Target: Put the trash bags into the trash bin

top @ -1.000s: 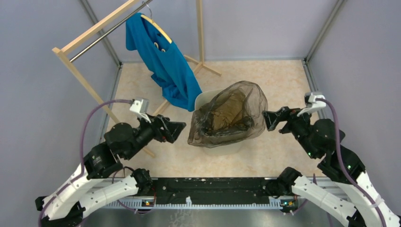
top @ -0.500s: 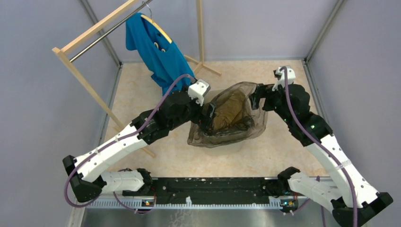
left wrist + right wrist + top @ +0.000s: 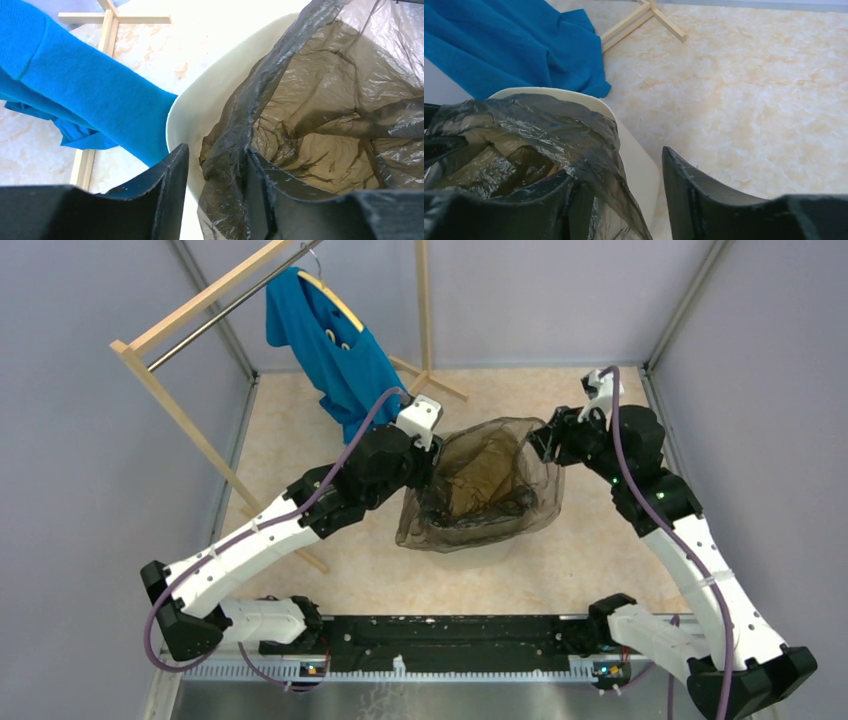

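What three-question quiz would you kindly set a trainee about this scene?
1. True or false: the trash bag lies flat on the floor.
2. What hangs on the wooden rack? A) a blue shirt B) a white towel C) a yellow rope
3. Fill in: the left end effector and right end effector, both open, each straddle the trash bin's ____.
Key: 1 false, it is draped over the bin; 2 A; 3 rim.

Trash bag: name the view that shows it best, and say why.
Top external: the whole trash bag shows from above, its mouth open. The left wrist view shows only one edge and the crumpled interior beside the trash bin rim; the right wrist view shows only a bunched corner.
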Controlling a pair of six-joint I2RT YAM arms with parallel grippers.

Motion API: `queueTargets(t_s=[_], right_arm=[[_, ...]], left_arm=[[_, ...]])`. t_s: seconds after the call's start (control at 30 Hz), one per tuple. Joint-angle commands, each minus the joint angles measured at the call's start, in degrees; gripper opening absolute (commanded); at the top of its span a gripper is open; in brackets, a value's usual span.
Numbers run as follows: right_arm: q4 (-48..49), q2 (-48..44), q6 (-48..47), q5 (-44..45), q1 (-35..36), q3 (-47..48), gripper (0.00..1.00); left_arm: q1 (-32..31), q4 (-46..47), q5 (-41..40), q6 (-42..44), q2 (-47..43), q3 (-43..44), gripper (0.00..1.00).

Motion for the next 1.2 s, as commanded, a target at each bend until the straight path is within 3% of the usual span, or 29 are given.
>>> queueTargets(t_s=[0.0, 0.13, 0.27, 0.5, 0.87, 1.17], right_arm=[[4.02, 0.48, 1.03, -4.46, -0.82, 3.46, 0.46], [3.72, 1.36, 0.68, -3.9, -1.19, 4.37, 0.29], [2.99, 3.74, 0.95, -3.86, -2.74, 5.43, 0.22], [2.39, 11.41, 2.18, -9.21, -5.67, 7.83, 0.0], [5.39, 18.1, 1.69, -6.71, -5.97, 4.74, 0.0], [9.37, 17.23, 3.05, -11.96, -5.95, -3.67, 0.01]], left_arm=[[-0.12, -0.4, -2.12, 0.0, 0.21, 2.71, 0.44], [0.07, -0.9, -4.34, 1.05, -0.08, 3.49, 0.23], [2.87, -1.93, -5.87, 1.81, -0.04, 4.59, 0.11], [13.89, -2.39, 1.12, 1.21, 1.89, 5.61, 0.08], [17.94, 1.97, 2.73, -0.56, 8.54, 4.49, 0.17], [19.62, 4.77, 7.98, -5.28, 8.11, -3.0, 0.18]])
